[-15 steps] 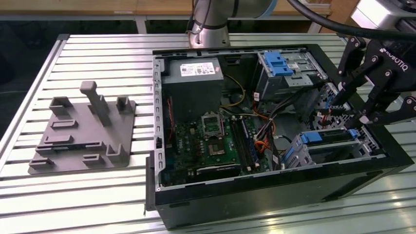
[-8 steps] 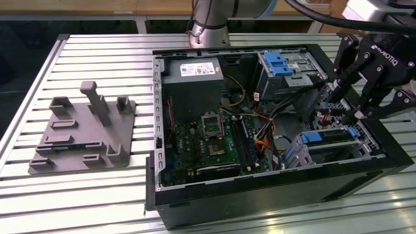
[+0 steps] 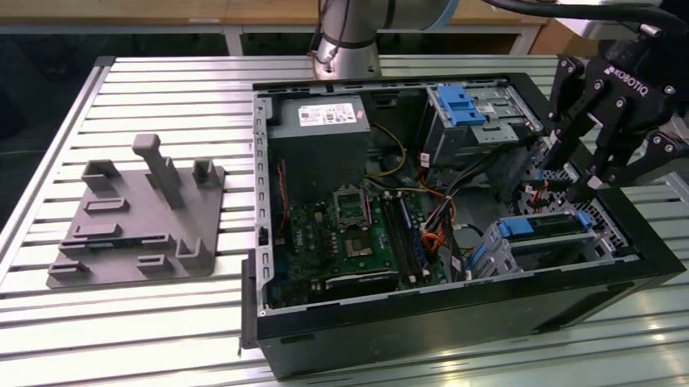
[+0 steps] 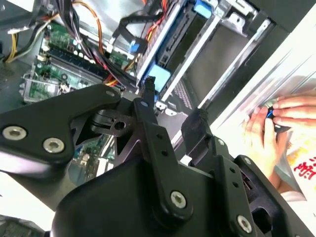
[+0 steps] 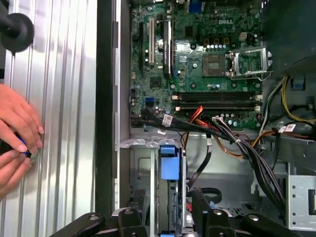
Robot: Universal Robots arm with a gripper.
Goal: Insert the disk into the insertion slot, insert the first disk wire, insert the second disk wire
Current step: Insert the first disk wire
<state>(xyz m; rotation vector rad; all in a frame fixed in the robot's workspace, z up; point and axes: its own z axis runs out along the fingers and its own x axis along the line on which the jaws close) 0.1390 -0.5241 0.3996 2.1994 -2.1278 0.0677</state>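
Hovering over the disk [image 3: 544, 224], half hidden in the insertion slot [image 3: 495, 254], fingers [image 3: 560, 113] released.

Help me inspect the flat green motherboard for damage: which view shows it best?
The first wrist view: the green motherboard lies face-on, mostly unobstructed. The exterior view shows it obliquely; the second wrist view shows a part behind cables.

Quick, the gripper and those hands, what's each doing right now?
Gripper: open, holding nothing.
Person's hands: pinching a small blue object.
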